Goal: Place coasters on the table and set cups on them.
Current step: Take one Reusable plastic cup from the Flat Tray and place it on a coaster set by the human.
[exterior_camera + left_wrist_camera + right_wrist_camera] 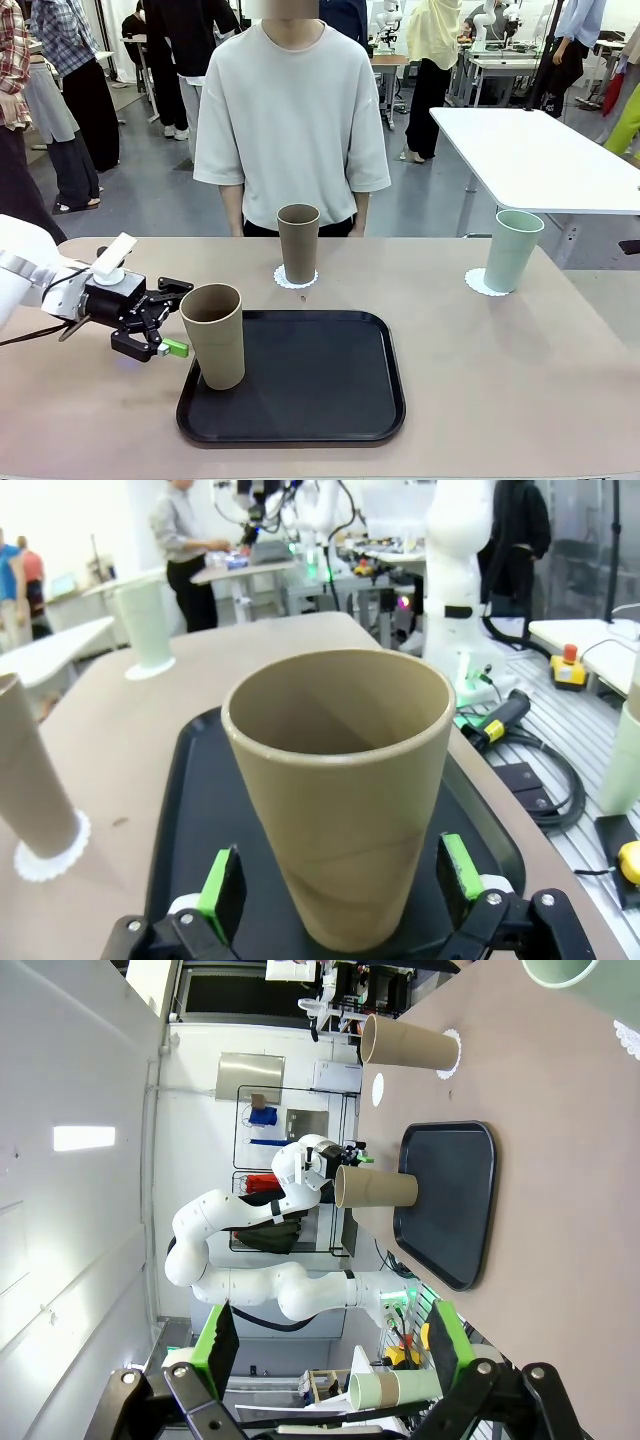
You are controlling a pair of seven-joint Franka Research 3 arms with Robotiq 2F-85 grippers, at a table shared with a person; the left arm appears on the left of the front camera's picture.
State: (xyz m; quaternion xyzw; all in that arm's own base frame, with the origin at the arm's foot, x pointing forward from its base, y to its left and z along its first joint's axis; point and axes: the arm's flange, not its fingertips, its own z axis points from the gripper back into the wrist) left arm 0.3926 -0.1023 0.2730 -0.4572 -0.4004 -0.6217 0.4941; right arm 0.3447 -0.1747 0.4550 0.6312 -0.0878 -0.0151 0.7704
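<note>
The big beige-pink bench [520,380] takes up the whole lower half of the front view, with a person [291,120] standing at its far edge, top middle. Low in the middle sits the black tray [310,395], and the tan cup [213,335] stands upright on its left end. The brown cup [298,243] is just above the tray, centre frame, sitting on a white coaster [296,278]. Over on the right the mint cup [511,250] stands on its own coaster [481,283].

The left tool [168,318] comes in from the left edge at cup height, jaws spread wide. In the left wrist view the green pads [222,885] sit either side of the tan cup near its base with a gap on both sides, so not squeezing it, I think; hard to be sure from that angle.

The right tool [328,1345] is at the bottom of its own wrist view, also spread wide with nothing between its fingers, well apart from the cups.
</note>
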